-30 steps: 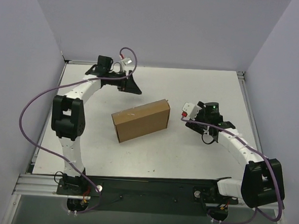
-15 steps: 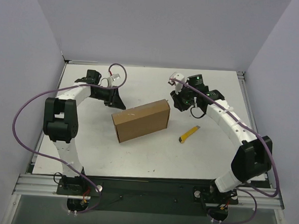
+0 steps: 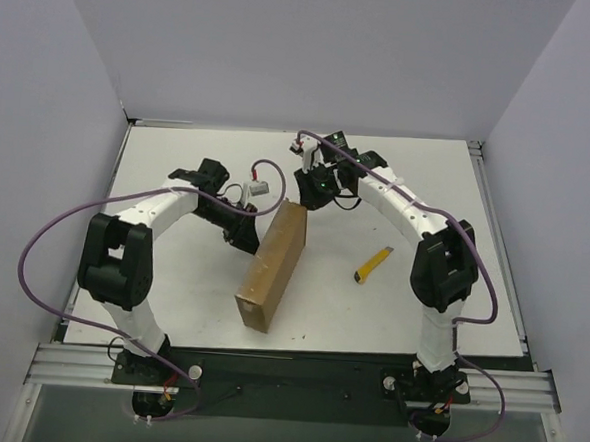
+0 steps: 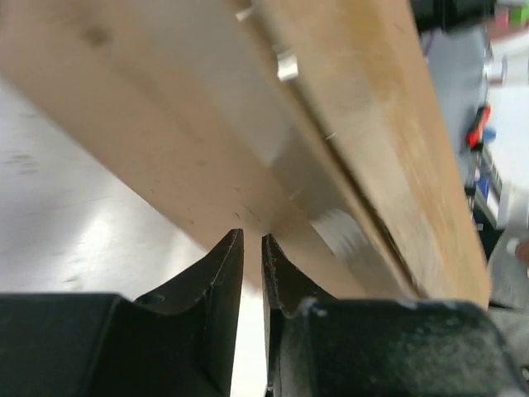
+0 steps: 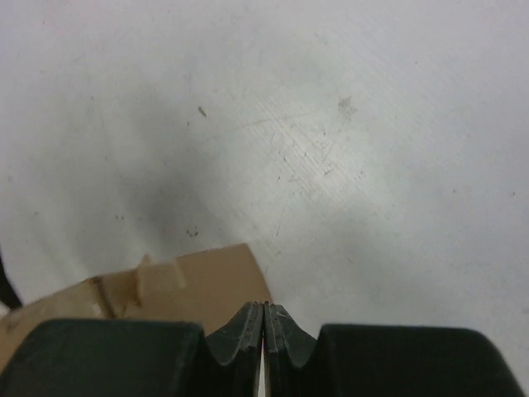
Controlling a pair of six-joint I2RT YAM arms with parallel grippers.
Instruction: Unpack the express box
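Note:
The express box [image 3: 272, 265], plain brown cardboard, lies on the white table with one end toward the back and the other toward the arms. My left gripper [image 3: 252, 240] is against its left long side. In the left wrist view the box [image 4: 248, 107] fills the upper frame, and the left gripper [image 4: 253, 240] has its jaws drawn to a thin slit with nothing in it, tips at the box's lower edge. My right gripper [image 3: 305, 190] is at the box's far end. In the right wrist view the right gripper [image 5: 264, 308] is shut and empty, beside a box corner [image 5: 198, 285].
A small yellow-handled tool [image 3: 374, 265] lies on the table to the right of the box, apart from both grippers. Pale walls close the table in on the left, back and right. Purple cables loop from both arms.
The box has swung from lying across the table to pointing front to back. Both grippers have closed. The left moved in to the box's side. The right swung left to its far end.

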